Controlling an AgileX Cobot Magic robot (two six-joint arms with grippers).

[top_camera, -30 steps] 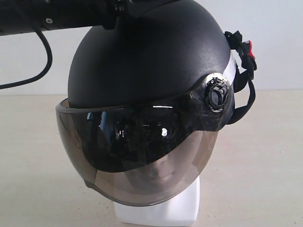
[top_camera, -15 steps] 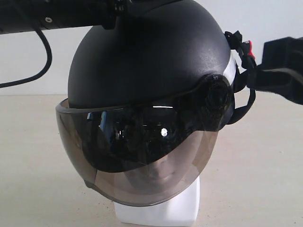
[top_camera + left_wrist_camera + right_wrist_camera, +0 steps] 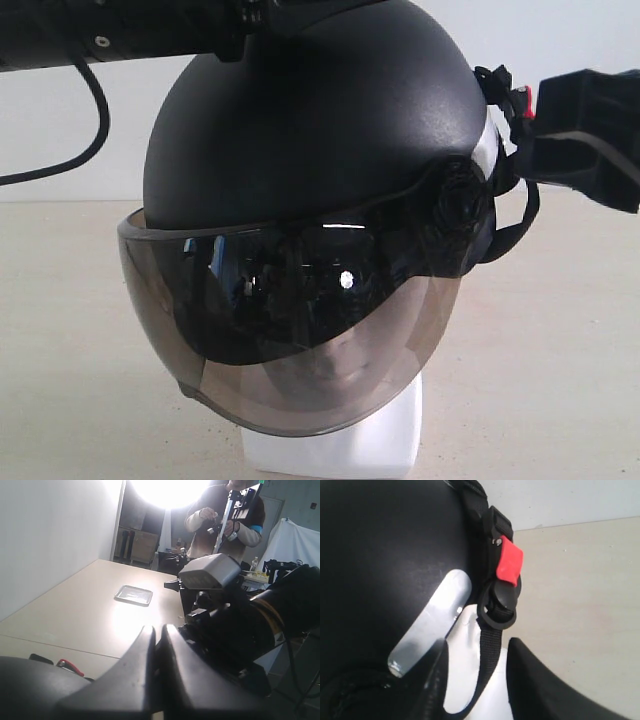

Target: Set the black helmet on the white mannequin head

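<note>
The black helmet (image 3: 310, 130) sits on the white mannequin head (image 3: 340, 445), its smoky visor (image 3: 290, 320) lowered over the face. My left arm (image 3: 120, 30) reaches over the crown; the left gripper (image 3: 159, 630) is shut, its fingers pressed together above the helmet's shell (image 3: 30, 690). From the right, my right gripper (image 3: 585, 135) has come up to the chin strap's red buckle (image 3: 524, 100). In the right wrist view this gripper (image 3: 477, 642) stands open with the black strap (image 3: 487, 652) hanging between its fingers, white head (image 3: 462, 670) behind.
The beige table (image 3: 560, 330) runs around the head to a white wall. A black cable (image 3: 95, 120) hangs from the left arm. In the left wrist view a clear tray (image 3: 133, 594) lies on the table and a person (image 3: 222, 515) stands behind.
My right gripper came into view from the right and moved in towards the strap buckle, shading the visor's pivot. The helmet, head and left arm have stayed put.
</note>
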